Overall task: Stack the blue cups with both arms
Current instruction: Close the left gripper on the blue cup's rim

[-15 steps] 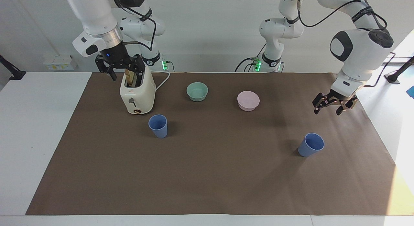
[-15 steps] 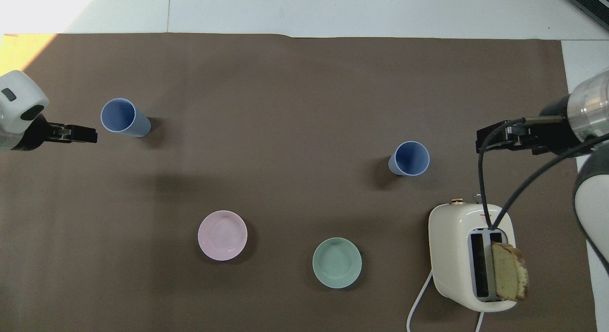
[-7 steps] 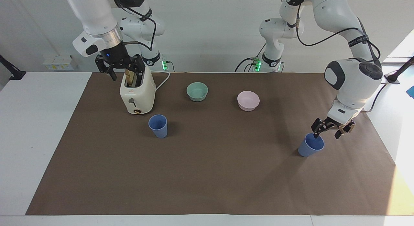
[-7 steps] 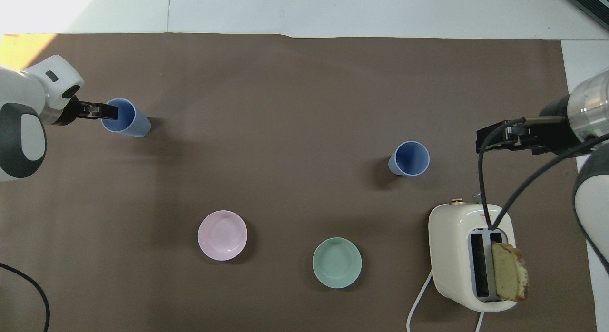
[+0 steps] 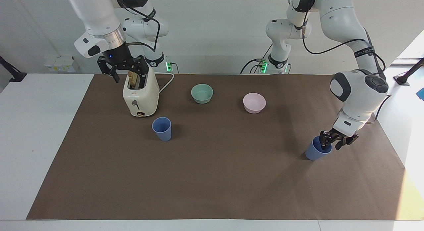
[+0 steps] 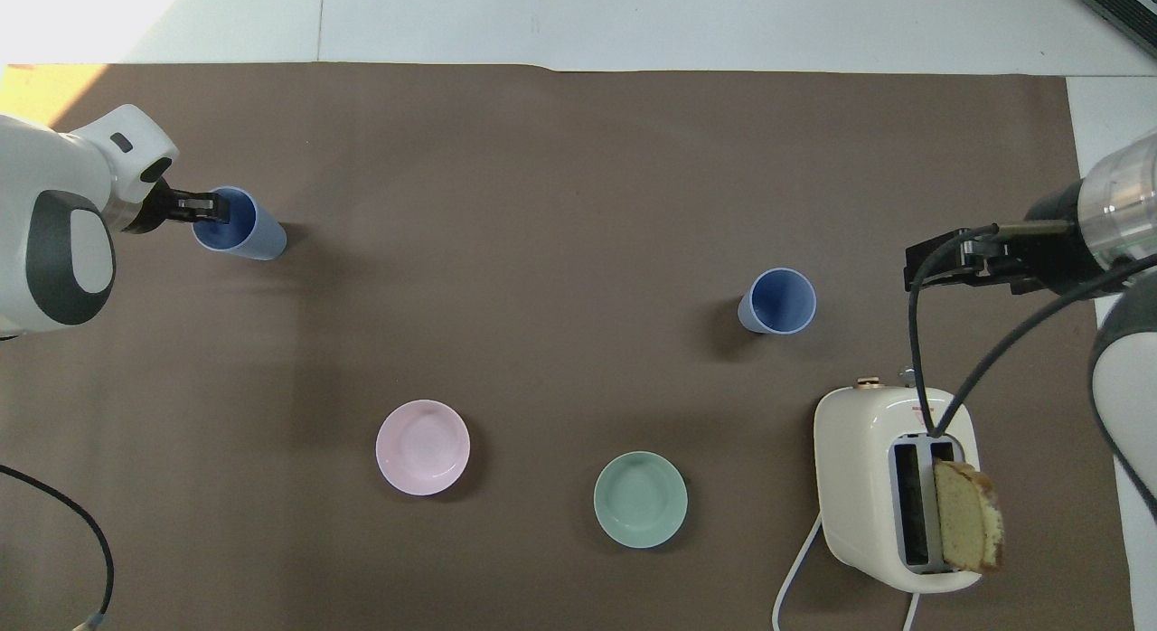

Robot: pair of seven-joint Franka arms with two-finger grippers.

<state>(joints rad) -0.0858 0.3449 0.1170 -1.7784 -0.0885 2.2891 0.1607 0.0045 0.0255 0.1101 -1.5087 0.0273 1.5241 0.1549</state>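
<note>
Straddling the rim of one small periwinkle-blue plastic cup, the left gripper is set low at the left arm's end of the table, one finger apparently inside the mouth and the other outside the wall. The jaws appear narrowed around that wall, but whether they are clamped on it cannot be told. This rim approach is judged to suit a tapered, handleless tumbler, since a pinch on the wall leaves the base free to drop into another cup. The cup is not yet lifted; it stands upright on the brown mat.

The second periwinkle-blue plastic cup stands well apart, toward the right arm's end, farther from the robots than the cream two-slot toaster and just beside it. A shallow mint-green bowl and a shallow pale pink bowl sit between the two ends, nearer to the robots than either cup.

The right gripper is held high over the mat, farther from the robots than the toaster, with its jaws apart, waiting. From the facing view the slice of bread is mostly hidden by this gripper; the overhead view shows it leaning out of a slot. In the overhead view the right arm is cut off at the edge, and the left gripper's fingertips are hard to separate from the cup's dark interior.
</note>
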